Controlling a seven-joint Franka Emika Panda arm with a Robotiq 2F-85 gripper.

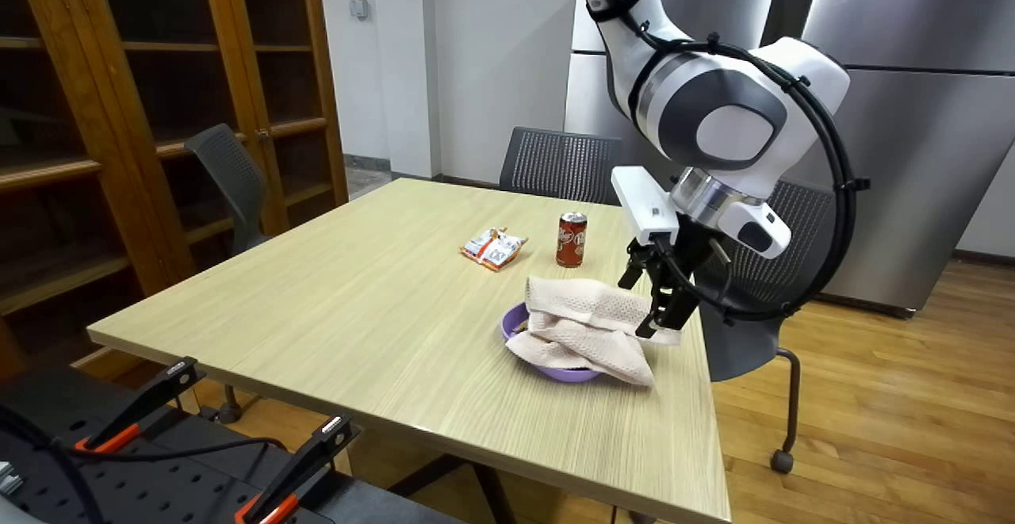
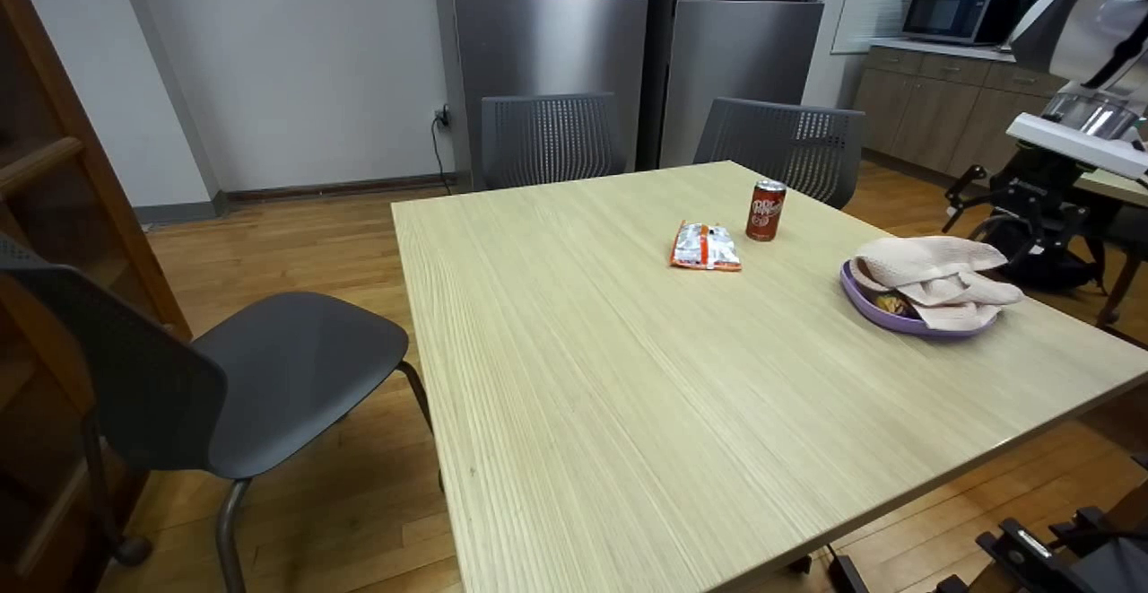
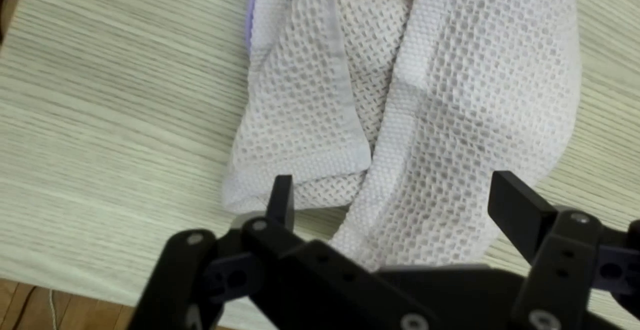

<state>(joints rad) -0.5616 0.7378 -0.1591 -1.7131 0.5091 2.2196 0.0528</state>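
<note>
Gaping wide, the empty pincer [image 3: 392, 184] hangs near honeycombed cloth [image 3: 410, 115] rumpled over a bowl [image 1: 569, 374].

Beneath the gripper [image 1: 641, 302] spreads a pale desk [image 1: 357, 294], above a wooden plank floor [image 1: 912, 381]. Dark grey chairs [image 1: 559, 163] stand around the desk, the closest behind the gripper. Past them rise steel fridges [image 1: 896, 159], bright with reflected light, next to a white wall [image 1: 507, 64]. A brown wooden cabinet [image 1: 230, 72] stands well apart from the gripper, across the desk. A microwave [image 2: 943, 19] sits on low cupboards [image 2: 937, 113] beyond the gripper.
</note>
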